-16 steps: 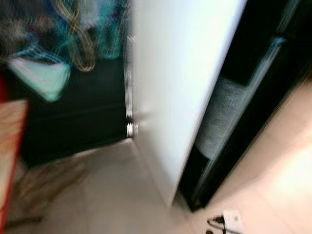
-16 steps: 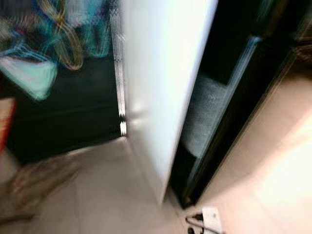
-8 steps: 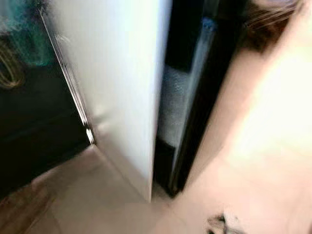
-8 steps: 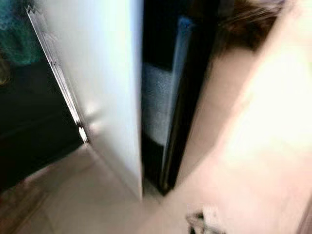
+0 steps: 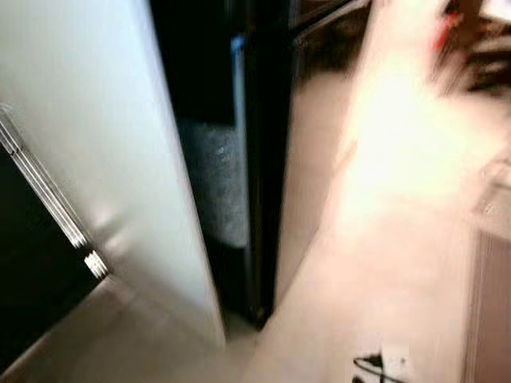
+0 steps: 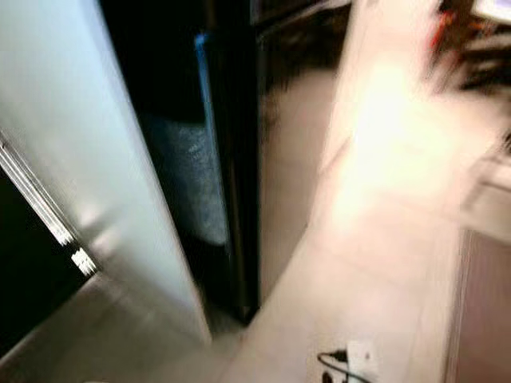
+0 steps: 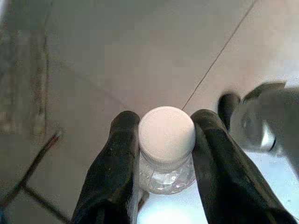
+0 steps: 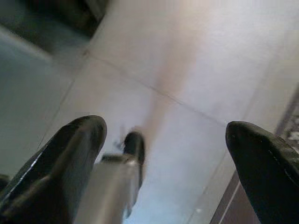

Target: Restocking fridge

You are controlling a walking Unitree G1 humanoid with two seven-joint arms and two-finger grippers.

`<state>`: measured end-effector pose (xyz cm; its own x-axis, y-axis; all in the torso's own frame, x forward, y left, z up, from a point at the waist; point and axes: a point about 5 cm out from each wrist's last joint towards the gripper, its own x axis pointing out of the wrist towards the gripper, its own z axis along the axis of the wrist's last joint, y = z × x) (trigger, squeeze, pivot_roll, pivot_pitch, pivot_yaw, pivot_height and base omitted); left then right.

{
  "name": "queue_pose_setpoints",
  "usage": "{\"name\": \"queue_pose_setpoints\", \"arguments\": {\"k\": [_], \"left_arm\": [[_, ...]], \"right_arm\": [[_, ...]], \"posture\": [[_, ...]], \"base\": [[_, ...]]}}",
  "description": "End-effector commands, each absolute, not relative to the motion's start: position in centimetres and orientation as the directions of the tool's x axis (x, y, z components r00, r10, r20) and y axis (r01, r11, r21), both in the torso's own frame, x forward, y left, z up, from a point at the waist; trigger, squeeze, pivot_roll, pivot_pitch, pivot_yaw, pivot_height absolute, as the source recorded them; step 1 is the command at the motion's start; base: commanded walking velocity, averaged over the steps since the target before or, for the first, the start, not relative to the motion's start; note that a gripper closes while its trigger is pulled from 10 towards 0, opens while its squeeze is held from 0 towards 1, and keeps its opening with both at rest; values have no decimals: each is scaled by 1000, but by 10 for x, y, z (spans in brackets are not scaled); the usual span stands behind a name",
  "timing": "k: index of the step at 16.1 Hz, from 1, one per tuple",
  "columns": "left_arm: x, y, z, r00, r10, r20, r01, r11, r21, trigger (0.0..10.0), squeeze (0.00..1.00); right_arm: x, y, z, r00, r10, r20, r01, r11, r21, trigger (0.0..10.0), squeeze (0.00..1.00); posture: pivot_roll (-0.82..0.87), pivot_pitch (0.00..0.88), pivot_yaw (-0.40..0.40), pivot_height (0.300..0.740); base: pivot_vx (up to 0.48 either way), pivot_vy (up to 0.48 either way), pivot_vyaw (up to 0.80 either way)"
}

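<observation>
Standing upright, white panel flanks tiled floor with cable.

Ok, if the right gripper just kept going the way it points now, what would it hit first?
Probably the tiled floor. The right gripper, fingers spread wide and holding nothing, points down at bare tile, with nothing between. How far off the floor lies is unclear.

No legible text, labels, brands or numbers. Head views motion-blurred: white panel, dark fridge side, tiled floor carry no readable marks. Bottle in left wrist view: plain white cap, clear body, no label visible. Right wrist view: nothing printed.
</observation>
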<state>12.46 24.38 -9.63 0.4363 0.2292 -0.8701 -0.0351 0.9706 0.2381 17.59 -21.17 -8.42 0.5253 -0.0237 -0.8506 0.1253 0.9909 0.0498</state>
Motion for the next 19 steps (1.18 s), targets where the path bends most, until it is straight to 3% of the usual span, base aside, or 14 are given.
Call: {"name": "queue_pose_setpoints", "arguments": {"k": [1, 8, 19], "left_arm": [[116, 247, -98, 417, 233, -879, -20, 969, 247, 10000, 0], [112, 247, -99, 416, 237, -878, -38, 969, 244, 10000, 0], [109, 247, -100, 422, 223, -879, -44, 973, 226, 10000, 0]], "right_arm": [[172, -204, -87, 515, -7, -857, 131, 989, 70, 10000, 0], [168, -203, -89, 508, 3, -861, 125, 989, 77, 10000, 0], [163, -201, -92, 507, -20, -862, 171, 982, 77, 10000, 0]], "posture": [[29, 0, 13, 740], [35, 0, 23, 740], [20, 0, 38, 740]], "base": [[0, 0, -800], [0, 0, -788], [0, 0, 0]]}}
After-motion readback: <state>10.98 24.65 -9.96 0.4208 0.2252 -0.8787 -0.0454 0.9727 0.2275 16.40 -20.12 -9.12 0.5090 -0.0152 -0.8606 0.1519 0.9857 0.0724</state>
